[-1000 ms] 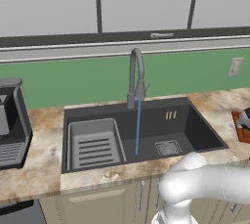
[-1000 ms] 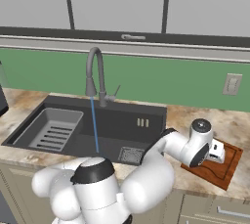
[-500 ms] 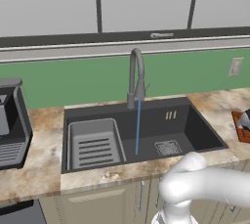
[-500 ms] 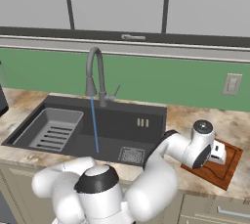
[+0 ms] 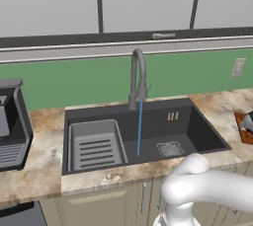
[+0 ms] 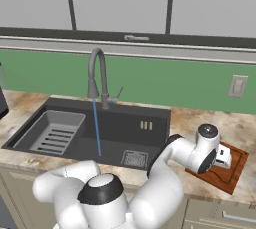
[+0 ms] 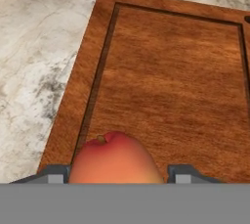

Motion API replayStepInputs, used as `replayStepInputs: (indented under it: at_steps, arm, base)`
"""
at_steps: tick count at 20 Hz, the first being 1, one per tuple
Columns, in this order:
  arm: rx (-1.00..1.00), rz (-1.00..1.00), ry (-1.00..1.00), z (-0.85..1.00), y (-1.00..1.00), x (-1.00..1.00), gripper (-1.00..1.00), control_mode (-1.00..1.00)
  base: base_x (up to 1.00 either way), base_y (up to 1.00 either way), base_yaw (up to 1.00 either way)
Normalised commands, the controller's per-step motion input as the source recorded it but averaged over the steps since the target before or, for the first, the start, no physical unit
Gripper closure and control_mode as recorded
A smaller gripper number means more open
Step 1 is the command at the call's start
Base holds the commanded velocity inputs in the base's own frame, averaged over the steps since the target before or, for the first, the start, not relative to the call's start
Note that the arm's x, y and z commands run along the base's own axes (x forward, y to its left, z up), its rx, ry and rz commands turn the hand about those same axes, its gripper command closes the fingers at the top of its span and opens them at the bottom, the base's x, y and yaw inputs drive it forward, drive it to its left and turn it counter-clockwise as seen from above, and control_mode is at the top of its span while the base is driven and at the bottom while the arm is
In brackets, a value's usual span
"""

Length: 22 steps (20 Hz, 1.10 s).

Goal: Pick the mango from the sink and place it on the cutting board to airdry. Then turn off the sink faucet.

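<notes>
**Inspector:** Currently, how far along is the job?

**Assistant:** The mango is out of the sink and over the cutting board, at the board's 7 o'clock corner in the hand view. Whether it rests on the wood or hangs just above, I cannot tell. The faucet runs; a blue stream falls into the basin. So the placing looks nearly done, and shutting off the water is left.

**Inspector:** And the gripper?

**Assistant:** Its fingertips flank the fruit at 9 and 3 o'clock, close against it. Whether they pinch it or have let go, the pictures do not settle. In the right base view the hand sits over the board, at 3 o'clock from the sink.
</notes>
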Motion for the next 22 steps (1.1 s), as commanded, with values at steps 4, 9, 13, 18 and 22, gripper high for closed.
replayStepInputs:
  at_steps: [4, 9, 13, 18, 22]
  arm:
    - [0.0, 0.0, -0.04, 0.15, -0.04, 0.0, -1.0, -1.0]
    - [0.0, 0.01, -0.05, 0.28, 0.0, 0.0, -1.0, -1.0]
    - [0.0, 0.02, -0.09, 0.61, 0.0, -0.09, -1.0, -1.0]
    - [0.02, 0.04, -0.09, 0.51, 0.0, -0.35, -1.0, -1.0]
    - [-0.01, 0.14, -0.05, 0.27, 0.18, -0.6, -1.0, -1.0]
  base:
    - [0.0, 0.0, 0.0]
    - [0.0, 0.0, 0.0]
    - [0.0, 0.0, 0.0]
    - [0.0, 0.0, 0.0]
    - [0.0, 0.0, 0.0]
